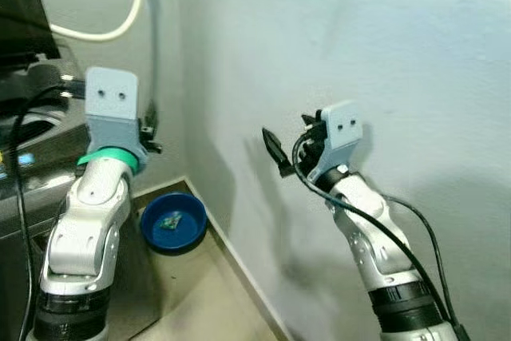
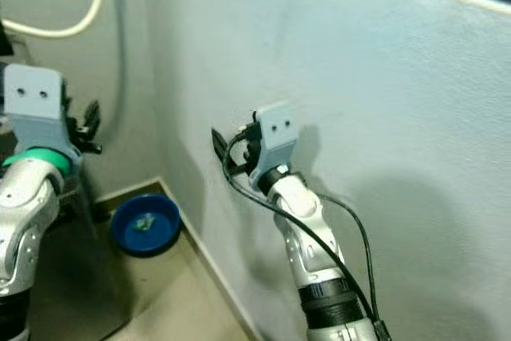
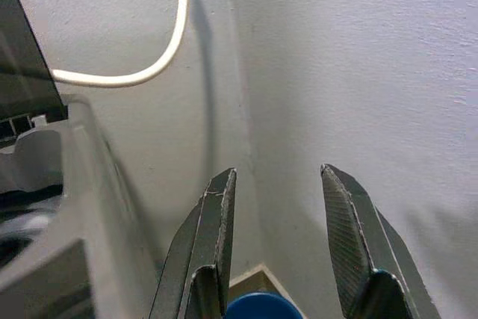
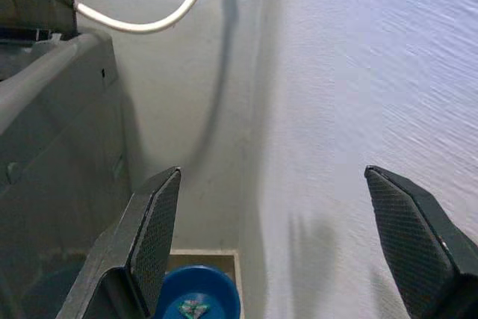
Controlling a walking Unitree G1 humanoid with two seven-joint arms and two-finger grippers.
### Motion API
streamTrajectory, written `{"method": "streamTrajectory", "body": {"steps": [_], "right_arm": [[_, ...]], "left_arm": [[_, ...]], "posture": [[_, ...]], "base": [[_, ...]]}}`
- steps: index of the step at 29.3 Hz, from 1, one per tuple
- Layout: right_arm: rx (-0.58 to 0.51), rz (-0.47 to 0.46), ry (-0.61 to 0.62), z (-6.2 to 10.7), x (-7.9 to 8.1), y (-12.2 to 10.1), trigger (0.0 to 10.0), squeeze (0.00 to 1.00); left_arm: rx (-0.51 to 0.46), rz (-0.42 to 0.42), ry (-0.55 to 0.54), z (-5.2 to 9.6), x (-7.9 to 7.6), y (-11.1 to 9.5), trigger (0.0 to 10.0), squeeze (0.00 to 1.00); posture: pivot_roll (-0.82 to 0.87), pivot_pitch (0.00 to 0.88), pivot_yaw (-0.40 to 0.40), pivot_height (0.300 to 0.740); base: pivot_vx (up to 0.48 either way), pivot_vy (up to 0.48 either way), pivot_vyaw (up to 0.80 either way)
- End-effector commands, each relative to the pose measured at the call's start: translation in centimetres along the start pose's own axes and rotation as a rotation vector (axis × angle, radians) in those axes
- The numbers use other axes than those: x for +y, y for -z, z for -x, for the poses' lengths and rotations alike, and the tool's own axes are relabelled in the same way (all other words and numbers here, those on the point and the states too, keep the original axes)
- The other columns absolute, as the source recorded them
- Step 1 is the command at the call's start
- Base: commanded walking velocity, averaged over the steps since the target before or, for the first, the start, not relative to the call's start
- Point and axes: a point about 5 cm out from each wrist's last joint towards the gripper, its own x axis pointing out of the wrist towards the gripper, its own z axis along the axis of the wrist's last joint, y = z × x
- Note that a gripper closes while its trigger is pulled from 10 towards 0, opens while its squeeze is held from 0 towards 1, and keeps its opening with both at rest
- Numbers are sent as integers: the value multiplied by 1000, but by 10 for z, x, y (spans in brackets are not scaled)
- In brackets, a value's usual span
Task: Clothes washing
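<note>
1 washing machine [image 1: 32, 141] stands at the robot's left, cut off by the frame edge, its dark lid raised and part of the grey top and drum opening showing; no clothes can be seen in or near it. the left gripper [image 3: 276, 252] is raised just beside the machine's right-hand edge, its jaws held moderately apart with nothing between them. the right gripper [image 4: 272, 244] is raised further right, close to the pale wall [image 1: 383, 77], its jaws spread wide and empty. behind the machine a white hose [image 1: 120, 21] loops down the corner wall, and on the floor in that corner sits a blue bowl [image 1: 173, 221] holding a small greenish thing, possibly a scrap of packaging, too small to tell.

judging from this, the washing has hardly begun or the laundry is elsewhere, since neither gripper carries anything. the main risk is the right arm: it sits so near the wall that a swing or turn toward the machine could scrape the fingers or snag the black cable [image 1: 375, 229] running along the forearm. the left gripper, if lowered carelessly, could strike the machine's rim or raised lid. stepping forward, the robot could kick the bowl.

hidden: most of the machine, its controls and the inside of the drum, so whether clothes are already loaded cannot be told.
</note>
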Motion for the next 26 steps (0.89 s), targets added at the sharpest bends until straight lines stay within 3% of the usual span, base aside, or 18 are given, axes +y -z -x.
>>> {"method": "streamTrajectory", "body": {"steps": [1,8,26], "right_arm": [[3,10,18,2,-5,1,10000,0],[-7,-6,-57,3,6,3,10000,0],[-11,-11,-93,4,11,3,10000,0]], "left_arm": [[-6,-7,5,1,-2,-2,10000,0],[-20,90,-15,5,8,-2,10000,0],[-55,126,-32,9,12,-5,10000,0]], "posture": [[20,74,-33,740],[20,66,-36,740],[21,77,-39,740]], "base": [[0,-428,0],[0,-119,114],[0,0,0]]}}
